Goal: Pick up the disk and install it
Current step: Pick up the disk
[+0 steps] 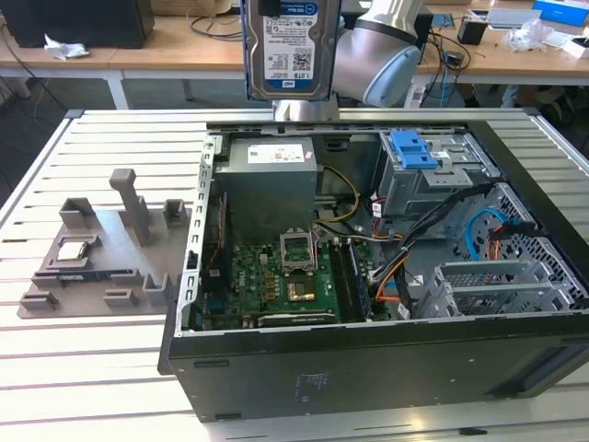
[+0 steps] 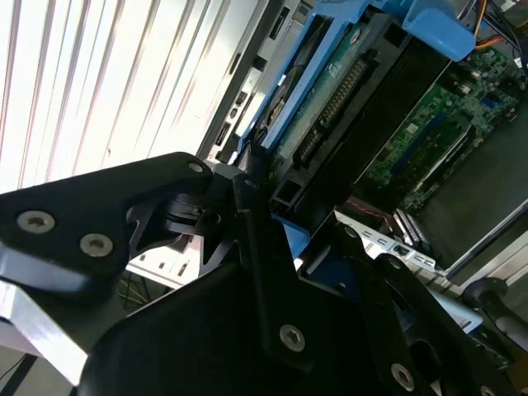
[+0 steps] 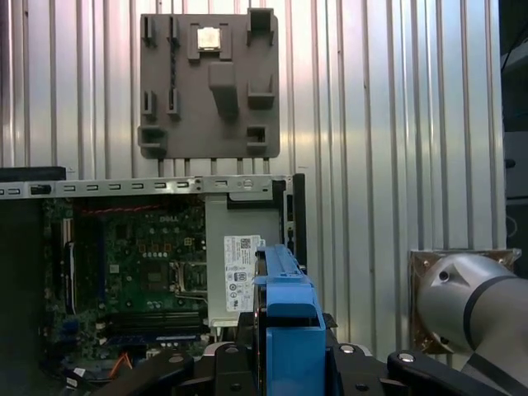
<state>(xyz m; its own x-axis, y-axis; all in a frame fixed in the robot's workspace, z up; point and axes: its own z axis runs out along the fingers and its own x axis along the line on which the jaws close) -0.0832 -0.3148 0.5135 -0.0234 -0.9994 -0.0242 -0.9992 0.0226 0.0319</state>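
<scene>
Above the open case (image 1: 368,373) | pincer (image 2: 285,219) clamped tight on the disk (image 1: 290,46) | disk upright

Bright — harsh glare, perhaps overexposed

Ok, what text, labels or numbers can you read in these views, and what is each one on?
Nothing reads reliably.
Label with barcodes on the disk, gripped by the end effector: print too small.
White sticker on the power supply: too small.
Markings on the motherboard: blurred.
</scene>
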